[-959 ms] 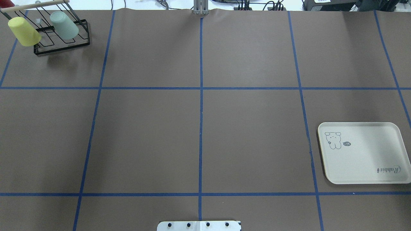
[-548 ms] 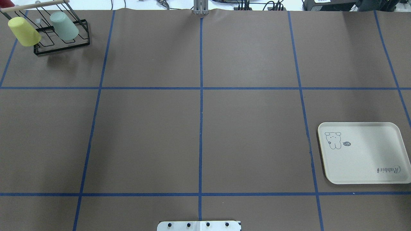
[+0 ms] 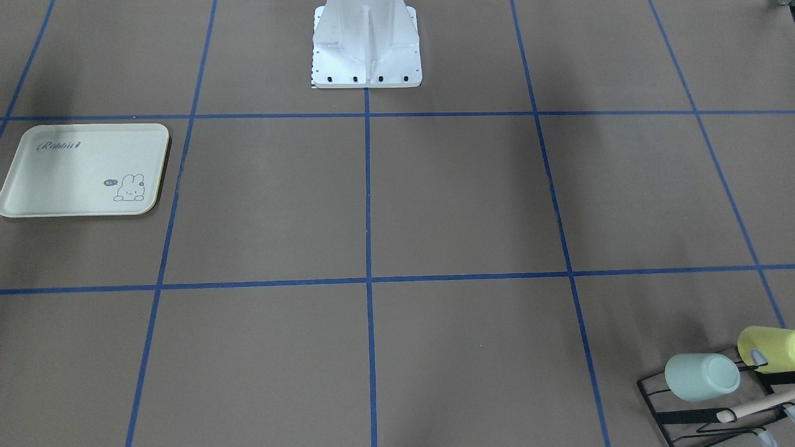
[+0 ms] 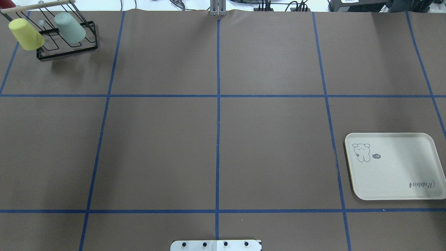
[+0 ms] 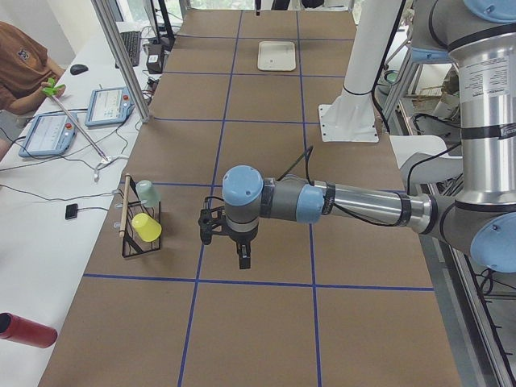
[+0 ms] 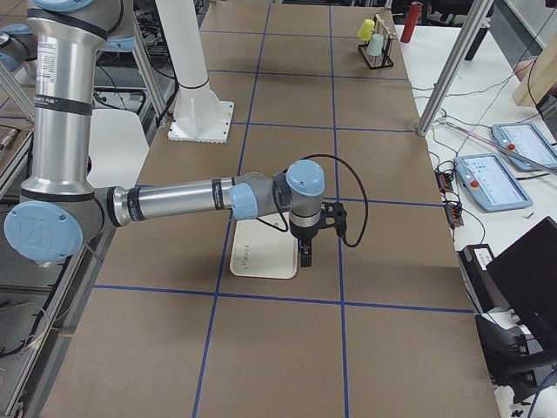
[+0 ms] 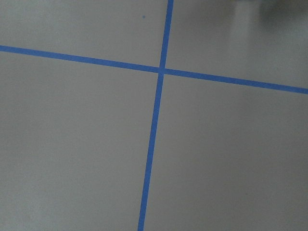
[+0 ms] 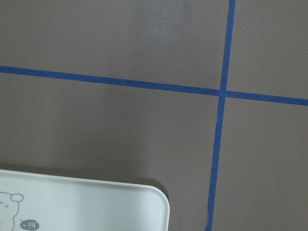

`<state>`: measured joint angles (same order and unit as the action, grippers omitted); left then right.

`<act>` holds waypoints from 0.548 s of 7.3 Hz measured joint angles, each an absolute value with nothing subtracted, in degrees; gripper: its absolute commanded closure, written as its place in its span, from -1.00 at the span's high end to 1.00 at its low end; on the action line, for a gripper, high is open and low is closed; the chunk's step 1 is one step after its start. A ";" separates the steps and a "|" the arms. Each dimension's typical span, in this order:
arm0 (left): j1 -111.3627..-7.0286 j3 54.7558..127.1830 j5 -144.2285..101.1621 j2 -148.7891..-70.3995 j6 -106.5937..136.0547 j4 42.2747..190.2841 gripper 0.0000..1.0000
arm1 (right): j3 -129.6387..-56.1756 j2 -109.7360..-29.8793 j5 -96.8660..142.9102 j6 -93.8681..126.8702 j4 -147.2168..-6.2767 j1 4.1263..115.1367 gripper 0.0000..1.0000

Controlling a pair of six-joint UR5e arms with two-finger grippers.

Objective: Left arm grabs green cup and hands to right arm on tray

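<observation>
While both arms reach out over it, the brown tabletop (image 4: 271,146) lies flat under a blue tape grid. Left arm (image 5: 355,205): forearm stretched roughly level from the robot's side, wrist turned down. Right arm (image 6: 174,202): much the same pose at the other end. White base pedestal (image 3: 366,43): bolted at the robot-side edge, on the centre tape line. Tray (image 4: 393,174): flat on the tabletop at the robot's right, on the near side, rabbit drawing and "Rabbit" script face up. Black wire rack (image 4: 66,52): far-left corner, well apart from the tray, wooden bar (image 4: 38,6) across its top. Left end effector (image 5: 244,260): points straight down above the tabletop, near the rack but apart from it. Its wrist camera shows only a tape crossing. Fingers apart or together: cannot tell, since it shows in the side view only. Right end effector (image 6: 305,257): points down, lined up with the tray's edge in the exterior right view. Its wrist camera catches one rounded tray corner at lower left. Finger state: cannot tell either, same reason. Green cup (image 4: 69,28): upside down and tilted on a rack peg, on the side toward the tabletop's centre, with neither arm touching it. Yellow cup (image 4: 26,33): also inverted and tilted on the rack, just beside the green cup on the outer side, with a gap between them in the overhead view.
</observation>
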<state>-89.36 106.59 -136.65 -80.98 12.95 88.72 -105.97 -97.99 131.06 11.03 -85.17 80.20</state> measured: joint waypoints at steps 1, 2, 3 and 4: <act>-89.15 106.46 -136.63 -81.17 13.16 89.18 1.00 | -105.96 -98.40 131.08 11.08 -85.17 80.25 1.00; -87.77 106.00 -136.53 -82.70 13.35 89.62 0.98 | -106.12 -98.78 131.19 11.13 -85.16 80.29 1.00; -85.08 104.76 -136.36 -86.46 14.11 89.63 0.98 | -106.44 -99.05 131.31 11.13 -85.15 80.30 1.00; -82.88 103.01 -136.28 -90.93 15.76 89.51 0.98 | -106.61 -99.08 131.36 11.12 -85.11 80.28 1.00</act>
